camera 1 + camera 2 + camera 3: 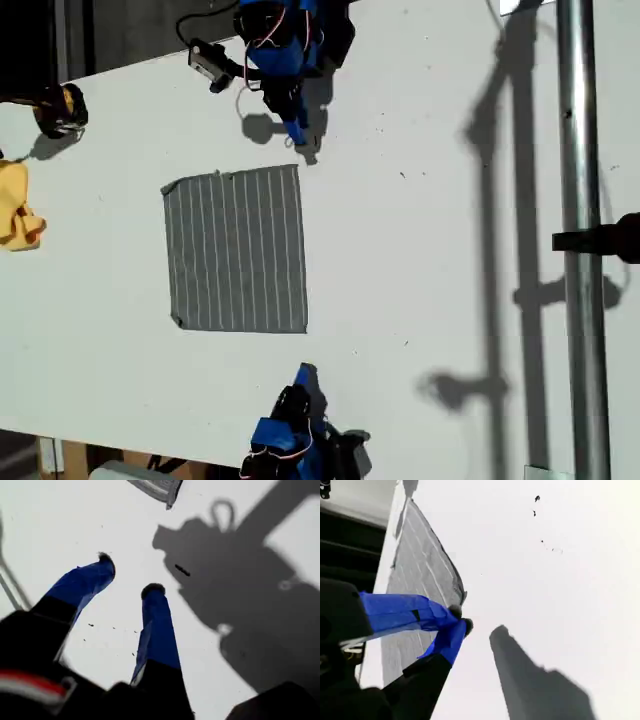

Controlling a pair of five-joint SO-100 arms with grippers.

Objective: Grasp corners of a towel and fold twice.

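towel (237, 250) lay flat mid-table | my first gripper (127, 575) spread, empty | my second gripper (460, 617) pressed together beside towel corner (461, 596)

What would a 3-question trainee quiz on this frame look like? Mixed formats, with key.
1. True or false: the towel lies spread out on the table.
2. Which gripper has its jaws apart? A) my first gripper B) my second gripper C) both
3. Fill in: the small cloth at the exterior view's left edge is ____.
Key: 1 true; 2 A; 3 yellow.
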